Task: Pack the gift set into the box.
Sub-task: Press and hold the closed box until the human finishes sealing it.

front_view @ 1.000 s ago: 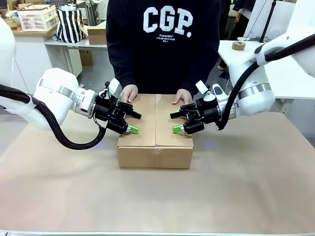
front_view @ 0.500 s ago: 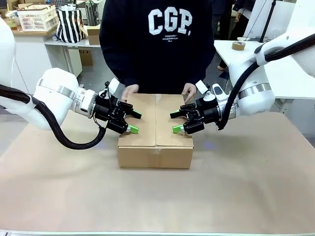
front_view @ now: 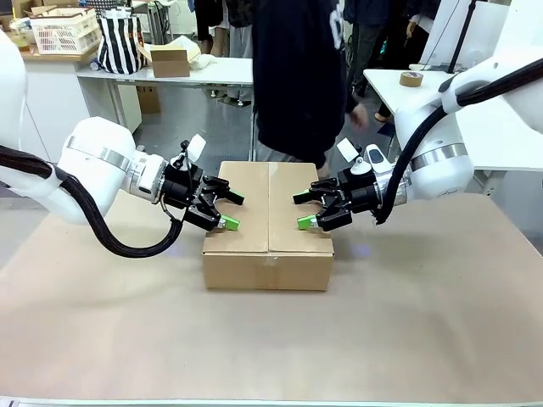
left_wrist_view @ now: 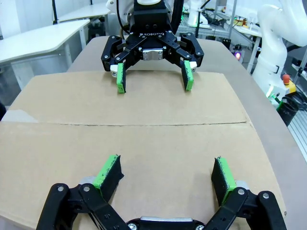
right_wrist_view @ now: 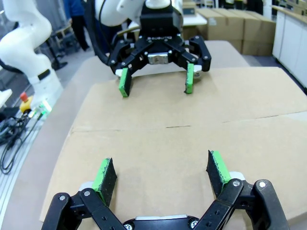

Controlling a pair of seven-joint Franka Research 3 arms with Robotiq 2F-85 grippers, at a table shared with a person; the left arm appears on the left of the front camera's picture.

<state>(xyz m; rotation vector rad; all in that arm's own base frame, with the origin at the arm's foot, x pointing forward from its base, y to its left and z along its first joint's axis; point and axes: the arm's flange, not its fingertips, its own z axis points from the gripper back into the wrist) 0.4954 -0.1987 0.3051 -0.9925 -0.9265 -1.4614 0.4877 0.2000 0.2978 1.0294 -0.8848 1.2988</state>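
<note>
while the box lies closed, the left gripper hangs released over it. the right gripper gapes opposite.

Left pincer and right pincer, both spread wide, fingertips facing each other.

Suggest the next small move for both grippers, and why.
Probably lower both to press the flaps flat. The box is closed, seam down the middle; the left gripper and right gripper are open, one over each flap, and the person behind it is turned away, hands off it. Whether the grippers touch the cardboard is unclear.
</note>
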